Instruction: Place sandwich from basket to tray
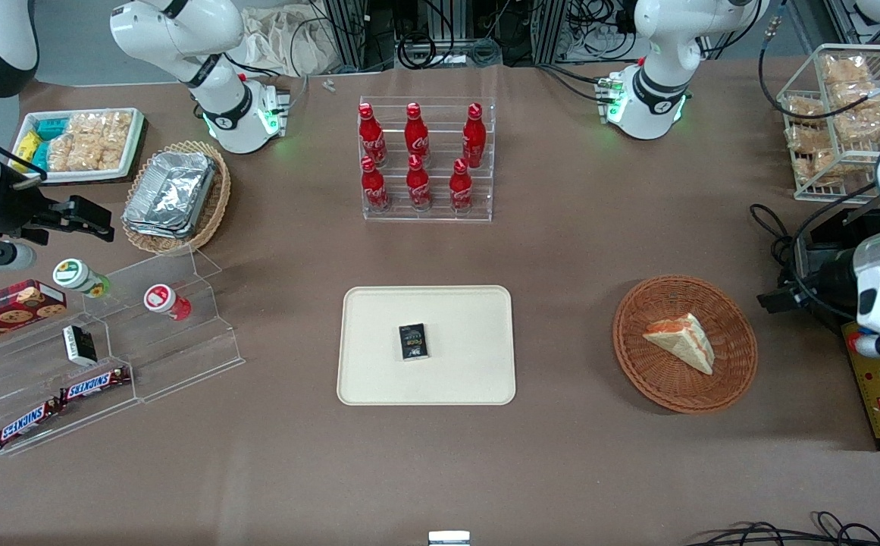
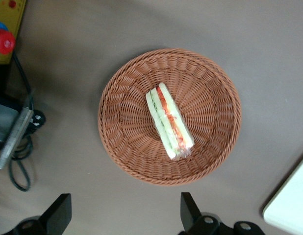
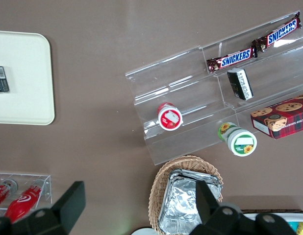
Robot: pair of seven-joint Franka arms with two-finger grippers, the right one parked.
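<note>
Left wrist view: the gripper [image 2: 124, 215] hovers above the basket [image 2: 215, 93], fingers apart. The sandwich [image 2: 169, 120] lies inside, filling edge up; probably soft, so pinch its bread faces gently.

The brown tabletop [image 1: 561, 250] carries the cream tray [image 1: 379, 379] in the middle and the round basket [image 1: 637, 356] toward the working arm's end. A clear rack of red bottles [image 1: 426, 159] stands farther from the camera than the tray. The gripper [image 2: 124, 218] hangs above the tabletop near the basket, jaws apart.
</note>
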